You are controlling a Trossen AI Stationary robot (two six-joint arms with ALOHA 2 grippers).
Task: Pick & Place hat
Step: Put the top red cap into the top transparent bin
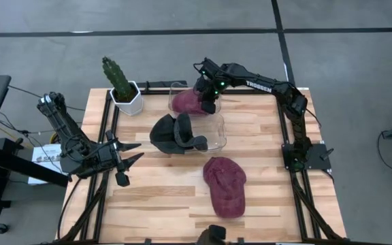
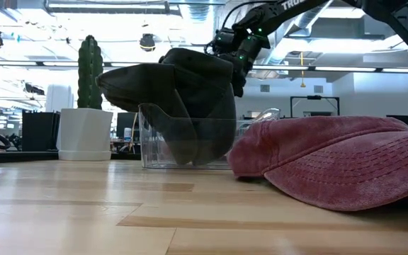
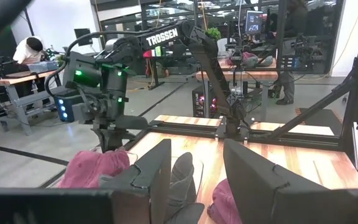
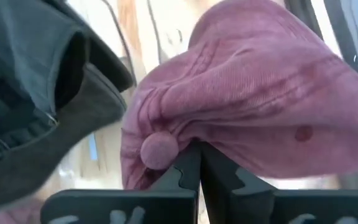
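A pink cap [image 1: 184, 102] hangs from my right gripper [image 1: 208, 102] over the far end of a clear plastic bin [image 1: 218, 133]. The gripper is shut on it. A dark grey cap [image 1: 174, 133] is draped over the bin's left wall and shows large in the low view [image 2: 183, 92]. A second maroon cap [image 1: 224, 185] lies crown up on the table nearer the near edge [image 2: 331, 159]. My left gripper [image 1: 136, 152] waits open at the table's left edge, pointing toward the bin [image 3: 196, 174]. My right gripper pinches the pink cap's crown [image 4: 191, 134] just beside its top button [image 4: 159, 149], between the two shut fingers [image 4: 185, 171]. The fingers come from above, slanting down. The cap hangs below them [image 3: 95, 168]; whether its lower part rests in the bin I cannot tell.
A cactus in a white pot [image 1: 124, 92] stands at the table's far left corner [image 2: 85, 106]. The wooden table [image 1: 162, 197] is bare near its left and near edges. Black frame rails [image 1: 305, 190] run along the right side.
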